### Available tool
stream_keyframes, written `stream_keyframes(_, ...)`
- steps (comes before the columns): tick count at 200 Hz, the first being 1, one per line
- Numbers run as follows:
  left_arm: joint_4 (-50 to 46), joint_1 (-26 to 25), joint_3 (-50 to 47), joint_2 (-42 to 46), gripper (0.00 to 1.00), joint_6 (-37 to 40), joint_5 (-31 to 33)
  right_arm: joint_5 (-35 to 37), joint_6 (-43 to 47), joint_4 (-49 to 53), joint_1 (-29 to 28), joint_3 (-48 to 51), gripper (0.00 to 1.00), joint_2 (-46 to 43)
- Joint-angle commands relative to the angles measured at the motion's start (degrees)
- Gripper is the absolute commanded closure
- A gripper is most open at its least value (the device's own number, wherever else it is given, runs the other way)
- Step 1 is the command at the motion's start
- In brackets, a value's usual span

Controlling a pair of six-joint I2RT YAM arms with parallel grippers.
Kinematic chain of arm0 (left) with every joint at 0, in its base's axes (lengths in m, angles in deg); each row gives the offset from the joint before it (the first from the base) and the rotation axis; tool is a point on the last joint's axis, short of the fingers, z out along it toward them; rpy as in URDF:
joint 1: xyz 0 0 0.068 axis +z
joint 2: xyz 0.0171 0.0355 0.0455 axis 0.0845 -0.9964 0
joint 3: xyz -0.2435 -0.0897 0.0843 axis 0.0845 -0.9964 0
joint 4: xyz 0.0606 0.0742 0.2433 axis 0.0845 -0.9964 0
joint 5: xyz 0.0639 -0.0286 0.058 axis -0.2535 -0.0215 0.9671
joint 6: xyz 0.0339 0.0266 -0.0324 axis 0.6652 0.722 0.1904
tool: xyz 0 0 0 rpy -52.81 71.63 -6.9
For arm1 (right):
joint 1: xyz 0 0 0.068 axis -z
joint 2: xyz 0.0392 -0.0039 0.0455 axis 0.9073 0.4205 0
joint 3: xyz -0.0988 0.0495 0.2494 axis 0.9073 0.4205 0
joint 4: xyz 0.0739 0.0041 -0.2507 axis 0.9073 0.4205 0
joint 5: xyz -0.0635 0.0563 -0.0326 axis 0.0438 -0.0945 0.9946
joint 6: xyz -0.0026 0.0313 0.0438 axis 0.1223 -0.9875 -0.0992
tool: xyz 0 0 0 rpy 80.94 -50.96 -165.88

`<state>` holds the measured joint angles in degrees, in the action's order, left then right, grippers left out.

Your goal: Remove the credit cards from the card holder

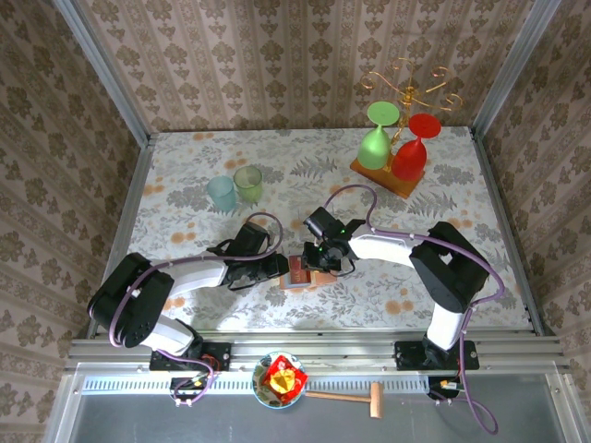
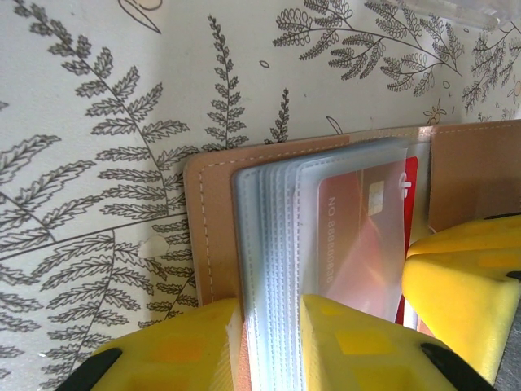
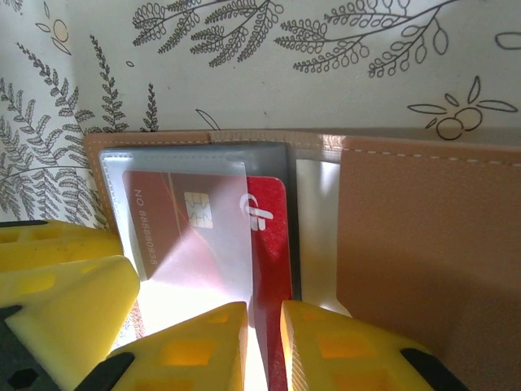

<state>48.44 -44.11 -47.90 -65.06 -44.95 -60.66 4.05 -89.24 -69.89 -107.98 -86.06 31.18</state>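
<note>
Salmon-brown leather marks the card holder (image 1: pixel 297 274), which lies open on the flowered table (image 1: pixel 175 212), around the middle and a little toward the near edge. In the top external view your left tool (image 1: pixel 280 269) meets it from the left and your right tool (image 1: pixel 323 261) from the right. Both are low over it, but the jaws are too small here to read.

In the left wrist view, the left tool (image 2: pixel 269 322) is part open around the fan of clear sleeves (image 2: pixel 264 236) at their near edge, beside the leather cover. A red credit card (image 2: pixel 358 236) sits inside the front sleeve. Its bare red edge pokes out on the right, just beside the other tool's yellow finger.

In the right wrist view, the right tool (image 3: pixel 262 318) is pressed onto the narrow red strip of the card that clears the sleeve. The chip end is under plastic. Glare washes out the pocket, so there may be a second card behind this one; I can't tell.

Expect the card to be light, stiff and slick, so a thin pinch on that strip could slip. Take hold flat across the exposed edge and draw it straight along the pocket. The sleeves are soft and will ride along with the card unless your left tool pins them down. The holder itself is light enough to slide on the table.
</note>
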Motion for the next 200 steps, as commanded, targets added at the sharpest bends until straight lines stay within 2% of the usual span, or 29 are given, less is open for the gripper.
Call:
stream_keyframes(1,-2.26,0.42,-1.45,-1.21,0.74,0.25,0.13,3.04,1.01,4.22,0.58,-0.63,0.8,-0.85)
stream_keyframes(103,-4.59,1.81,0.24,2.17,0.73,1.63,-0.76,3.14,0.93,2.35,1.34,1.17,0.8,-5.19)
stream_keyframes(158,-8.41,1.66,4.51,5.09,0.73,3.21,-2.04,-1.07,-0.08,-2.06,3.58,5.4,0.8,-8.06)
stream_keyframes(200,-7.39,-0.39,5.45,4.13,0.79,2.28,-2.6,-5.14,-0.66,-7.15,5.03,8.39,0.79,-8.17)
